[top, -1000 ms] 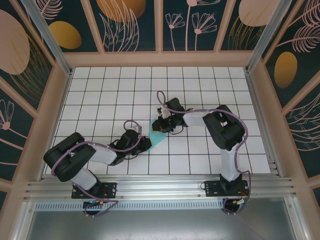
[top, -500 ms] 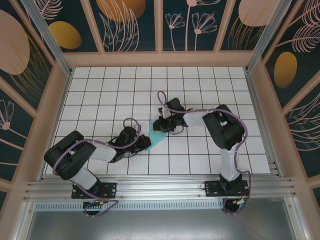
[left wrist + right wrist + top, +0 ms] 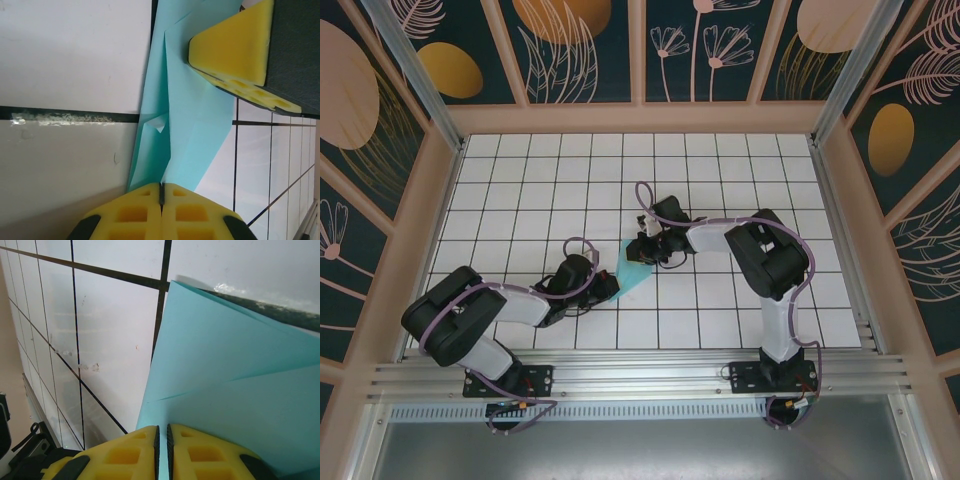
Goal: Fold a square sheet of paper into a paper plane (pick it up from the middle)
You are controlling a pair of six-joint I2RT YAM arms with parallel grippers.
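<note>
The paper plane (image 3: 634, 273) is light-turquoise paper folded into a narrow pointed shape, lying on the white grid table between both grippers. In the left wrist view its layered folds (image 3: 195, 115) run into my left gripper (image 3: 161, 186), whose yellow pads are shut on a raised crease at the near end. In the top view that gripper (image 3: 611, 286) sits at the paper's lower left tip. My right gripper (image 3: 644, 252) is at the far end. Its pads (image 3: 161, 429) are part open at the paper (image 3: 235, 370) with a thin slit between them. One right finger (image 3: 235, 45) rests over the sheet.
The white tiled table (image 3: 740, 180) with black grid lines stretches open behind and to both sides. Pink-framed decorated walls (image 3: 640, 60) enclose it. An aluminium rail (image 3: 640, 375) runs along the near edge by the arm bases.
My left arm's elbow has swung slightly left and down while its gripper stays at the paper's near tip. The right arm and the paper have barely moved.
</note>
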